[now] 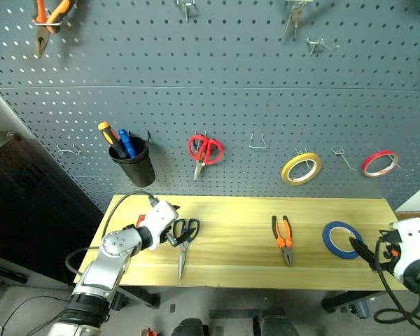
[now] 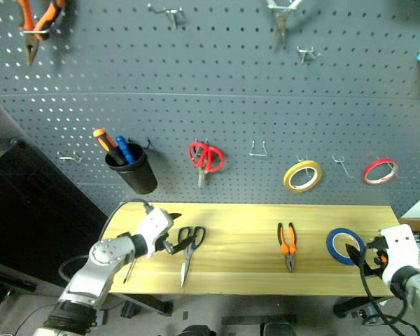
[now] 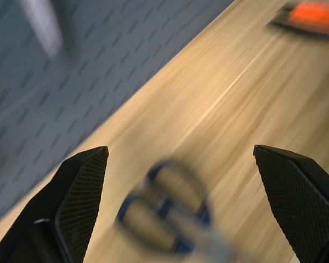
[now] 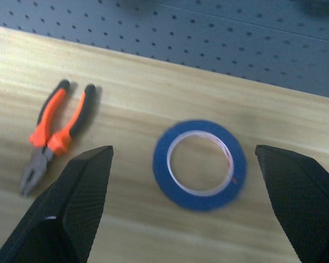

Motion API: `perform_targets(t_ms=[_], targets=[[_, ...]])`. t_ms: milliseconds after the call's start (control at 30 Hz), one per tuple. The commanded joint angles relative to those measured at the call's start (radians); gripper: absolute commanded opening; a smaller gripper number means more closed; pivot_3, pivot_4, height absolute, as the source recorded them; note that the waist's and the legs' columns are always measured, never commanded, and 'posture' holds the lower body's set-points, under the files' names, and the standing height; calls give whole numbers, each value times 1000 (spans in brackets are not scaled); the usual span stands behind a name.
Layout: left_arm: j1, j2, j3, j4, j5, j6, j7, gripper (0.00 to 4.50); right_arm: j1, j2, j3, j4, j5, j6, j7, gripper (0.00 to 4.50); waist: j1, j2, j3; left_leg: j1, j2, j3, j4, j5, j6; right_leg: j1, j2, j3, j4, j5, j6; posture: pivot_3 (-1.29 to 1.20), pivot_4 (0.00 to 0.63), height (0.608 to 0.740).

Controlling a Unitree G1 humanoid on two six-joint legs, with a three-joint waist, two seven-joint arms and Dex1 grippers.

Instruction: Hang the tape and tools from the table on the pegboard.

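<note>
On the light wood table (image 1: 245,210) lie dark-blue-handled scissors (image 1: 184,234) at the left, orange-and-black pliers (image 1: 283,239) in the middle and a blue tape roll (image 1: 341,239) at the right. My left gripper (image 1: 172,235) is open, its fingers on either side of the scissors' handles (image 3: 164,211), apart from them. At the table's right end my right gripper (image 1: 362,250) is open just short of the tape (image 4: 200,163), holding nothing. The dark grey pegboard (image 1: 238,98) rises behind the table.
On the pegboard hang a black cup (image 1: 134,162) with orange and blue screwdrivers, red-handled scissors (image 1: 205,150), a yellow tape roll (image 1: 301,168), a red tape roll (image 1: 379,163) and orange pliers (image 1: 49,17) high up. A bare hook (image 1: 257,142) sits between scissors and yellow roll.
</note>
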Motion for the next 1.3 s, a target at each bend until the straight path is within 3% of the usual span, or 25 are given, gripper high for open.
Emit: perform_targets(t_ms=[33, 200, 333, 600, 767, 1033, 1167, 1300], targets=[[-60, 22, -43, -126, -28, 58, -85, 4500, -95, -31, 80, 102, -38, 21, 11, 4467, -3, -3, 22, -1, 0, 0, 0, 0, 0, -1, 0, 0, 0, 0, 0, -70, 233, 740], [-109, 51, -82, -211, -59, 137, -181, 4500, -238, -56, 172, 263, -72, 44, 38, 4467, -10, -2, 59, -12, -1, 0, 0, 0, 0, -12, -2, 0, 2, -1, -1, -48, 269, 740], [-183, 38, -112, -258, -73, 219, -209, 4500, -414, -60, 263, 548, -126, 7, 82, 4467, -10, -9, 89, -21, 0, 0, 2, 1, 0, -22, -5, -1, 5, 0, -1, -8, 294, 740], [-218, 29, -104, -285, -87, 263, -205, 4500, -581, -29, 383, 890, -213, -115, 158, 4467, -7, -11, 103, -37, 0, -1, 5, 4, -3, -37, -7, -4, 6, 0, -1, 37, 303, 740], [-208, 38, -107, -320, -115, 243, -237, 4500, -632, -27, 410, 1016, -243, -122, 200, 3308, 0, -20, 109, -37, -1, -4, 12, 3, -3, -34, -9, -7, 7, 0, -1, 55, 292, 740], [-230, 23, -127, -298, -135, 202, -287, 4500, -601, -33, 390, 984, -264, -88, 190, 717, 15, -20, 109, -36, -1, -7, 15, 3, -3, -30, -9, -10, 7, 0, -1, 21, 270, 740], [-240, 1, -138, -295, -163, 199, -319, 4500, -524, -50, 323, 838, -226, -38, 175, 683, 18, -20, 109, -36, -1, -7, 15, 3, -4, -30, -10, -11, 7, 0, -1, -6, 263, 740], [-252, -12, -149, -280, -167, 186, -327, 4500, -399, -79, 203, 561, -179, 33, 138, 682, 19, -18, 109, -38, -2, -8, 14, 3, -4, -31, -11, -12, 6, 0, -1, -39, 250, 740]])
